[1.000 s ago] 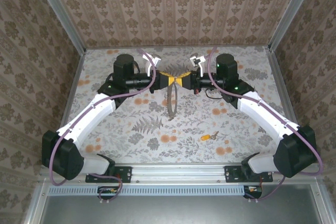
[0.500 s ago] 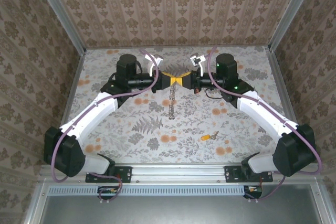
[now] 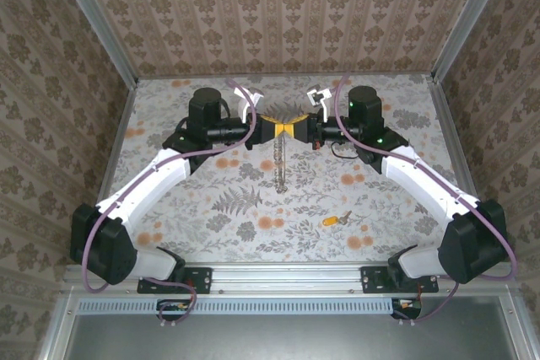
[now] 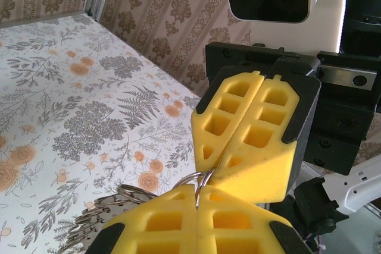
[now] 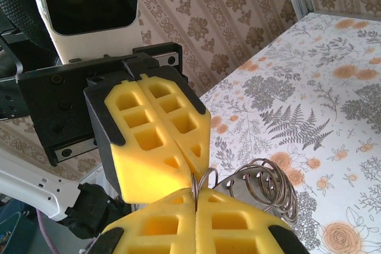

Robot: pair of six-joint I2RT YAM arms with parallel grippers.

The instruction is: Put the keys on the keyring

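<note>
Left gripper [image 3: 274, 129] and right gripper [image 3: 293, 129] meet tip to tip above mid-table, both clamped on the keyring [image 3: 279, 166], which dangles between them. The key [image 3: 335, 219] lies crosswise on the table [image 3: 396, 107], toward the near edge and nearer the right arm, seemingly with open room all round.

Table [image 3: 211, 208] w/ floral-print top is carrying one tiny key [image 3: 336, 219], orange-yellow head, lying flat near front edge, right of ctr.
</note>
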